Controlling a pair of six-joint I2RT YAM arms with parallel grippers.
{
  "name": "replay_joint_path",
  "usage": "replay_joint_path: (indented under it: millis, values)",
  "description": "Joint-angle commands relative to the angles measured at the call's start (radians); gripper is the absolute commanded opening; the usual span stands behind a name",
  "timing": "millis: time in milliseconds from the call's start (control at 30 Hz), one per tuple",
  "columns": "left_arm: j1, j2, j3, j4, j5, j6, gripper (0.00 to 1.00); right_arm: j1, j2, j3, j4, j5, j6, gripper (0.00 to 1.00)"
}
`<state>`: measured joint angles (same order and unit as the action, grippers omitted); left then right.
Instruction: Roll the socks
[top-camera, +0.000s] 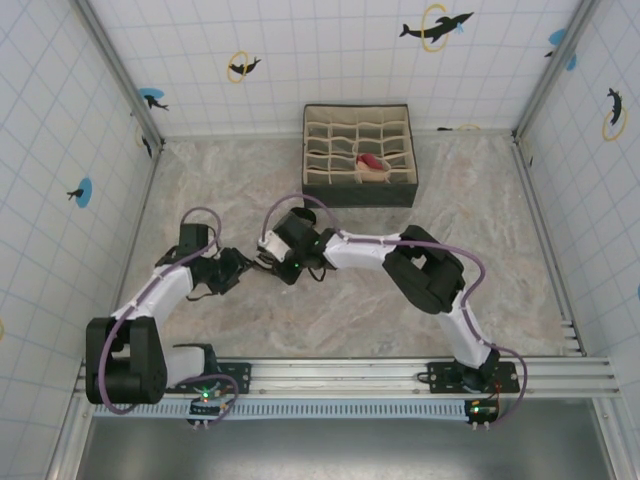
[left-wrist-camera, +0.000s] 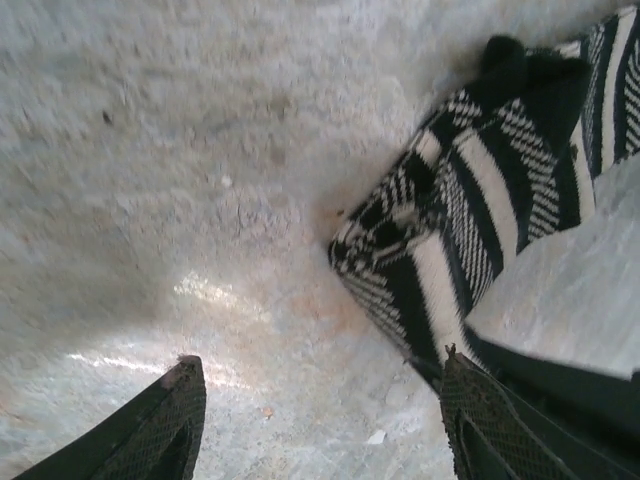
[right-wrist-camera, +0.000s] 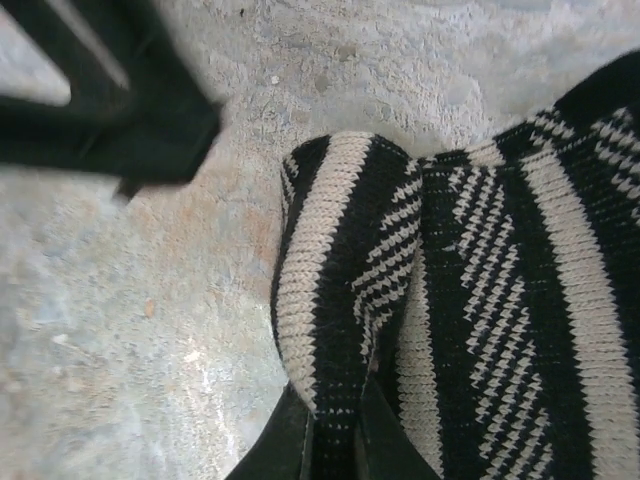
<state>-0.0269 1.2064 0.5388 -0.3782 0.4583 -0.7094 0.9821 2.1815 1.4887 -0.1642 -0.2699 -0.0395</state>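
Starting overhead: finds both arms folded inward, wrists nearly nose to nose left of centre on the counter (top-camera: 420, 310), presumably to work one sock from two sides. Places the peach sock (top-camera: 372, 162), bundled up, in a compartment of the organiser box (top-camera: 360, 195) by the far wall, so reads as half the task done. Moving to the left wrist: catches the black striped sock (left-wrist-camera: 450, 230) lying on the counter up and to the right, doubled over on itself into a thick wedge, broad cream bars alternating with finer broken stripes. Holds the left jaws apart with nothing between them, one fingertip (left-wrist-camera: 480, 400) just beside the sock's lower edge, likely poised to tuck or take over the roll. Ending at the right wrist: sees the right jaws together, clamped on a rounded fold of the sock, fingers (right-wrist-camera: 290, 445) pinching the knit, probably pinning it so it cannot spring open. Reads as soft, chunky knit bulging around the pinch; judging by that loose bulge, only partly rolled. Leaves the left jaws a dark blur at upper left, near the sock but apart.
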Motion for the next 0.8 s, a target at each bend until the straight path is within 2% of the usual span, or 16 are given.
replay_joint_path:
  millis: [0, 100, 367, 600, 767]
  values:
    - [0.0, -0.054, -0.054, 0.092, 0.055, -0.057, 0.63, -0.056, 0.093, 0.014, -0.142, -0.276, 0.135, 0.0]
    - [-0.002, -0.075, -0.091, 0.146, 0.064, -0.078, 0.62, -0.094, 0.124, 0.015, -0.101, -0.38, 0.229, 0.0]
    - [-0.057, -0.029, -0.116, 0.263, 0.055, -0.099, 0.59, -0.165, 0.18, 0.002, -0.002, -0.498, 0.482, 0.0]
    - [-0.088, 0.039, -0.111, 0.351, 0.034, -0.116, 0.57, -0.181, 0.205, 0.007, -0.003, -0.523, 0.6, 0.0]
    - [-0.099, 0.1, -0.096, 0.404, 0.037, -0.132, 0.56, -0.185, 0.212, 0.013, -0.007, -0.526, 0.616, 0.0]
